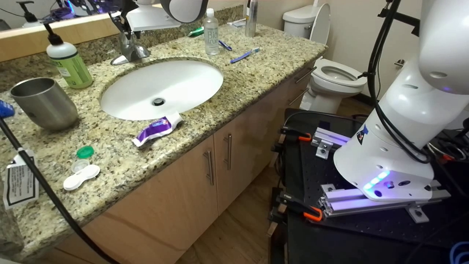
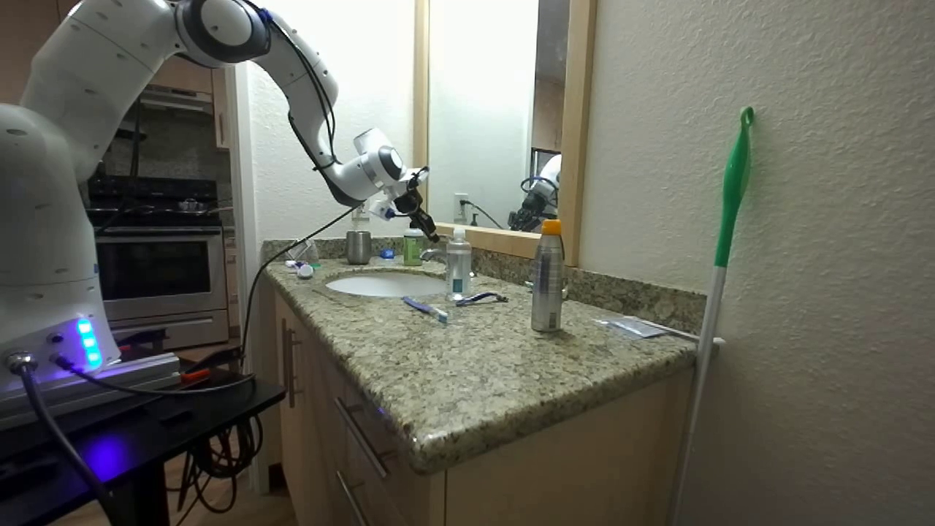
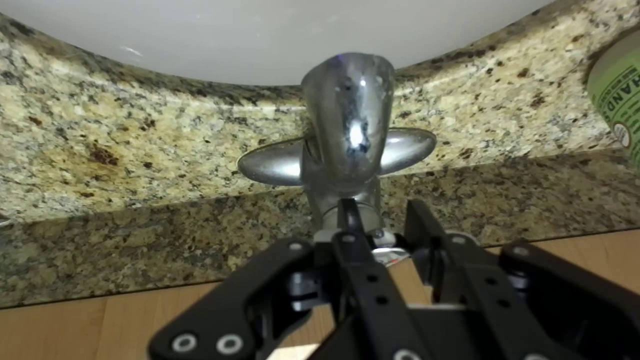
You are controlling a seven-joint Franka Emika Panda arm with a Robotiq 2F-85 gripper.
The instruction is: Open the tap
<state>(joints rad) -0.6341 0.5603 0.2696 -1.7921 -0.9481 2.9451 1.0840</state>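
The chrome tap [image 1: 133, 51] stands at the back edge of the oval white basin [image 1: 190, 80]. In the wrist view the tap's spout [image 3: 350, 115] points toward the basin, with its oval base plate behind it. My gripper [image 3: 381, 212] is open at the rear of the tap, one finger in front of the tap body and the other apart to its right. A small shiny part with a red mark, seemingly the lever handle [image 3: 389, 256], shows between the fingers. The fingers partly hide it; contact is unclear. In an exterior view the gripper [image 2: 432, 232] is just above the tap [image 2: 434, 254].
A soap bottle [image 1: 75, 68] and a grey metal cup [image 1: 47, 104] stand beside the basin. A clear bottle [image 1: 211, 35], toothbrushes [image 1: 243, 55] and a spray can [image 2: 548, 285] are on the other side. The mirror and backsplash [image 3: 150, 250] lie close behind the tap.
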